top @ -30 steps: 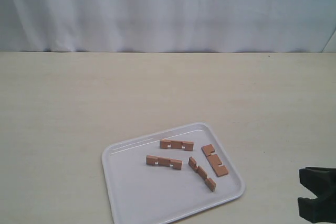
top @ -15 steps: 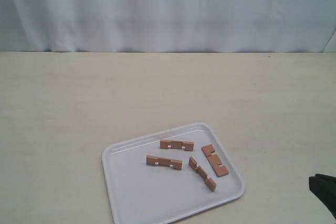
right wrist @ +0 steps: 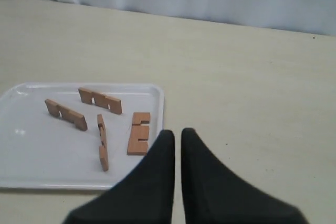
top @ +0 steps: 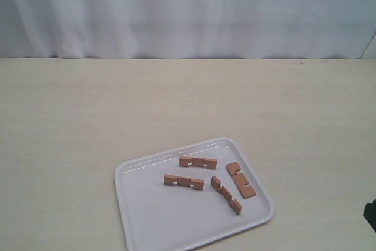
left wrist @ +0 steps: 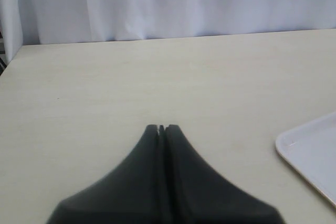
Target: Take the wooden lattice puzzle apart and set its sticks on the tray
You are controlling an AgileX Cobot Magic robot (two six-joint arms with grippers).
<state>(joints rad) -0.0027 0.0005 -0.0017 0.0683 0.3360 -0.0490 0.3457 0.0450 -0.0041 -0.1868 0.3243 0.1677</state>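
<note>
- Wooden sticks [top: 184, 181], all four apart, on white tray [top: 141, 216] on bench [top: 88, 116].
- Right tool [right wrist: 177, 131] shut, empty, pulled back almost out of exterior view; left tool [left wrist: 161, 127] shut, empty.
- Looks finished.

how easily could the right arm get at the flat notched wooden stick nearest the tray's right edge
Probably easily: the flat light-brown notched wooden stick lies uncovered on the white plastic tray, apart from the neighbouring stick, ahead of the right arm's fingers. Those are shut and would need opening first.

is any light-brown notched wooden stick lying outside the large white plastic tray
No, all four sticks lie inside the rim of the tray.
</note>
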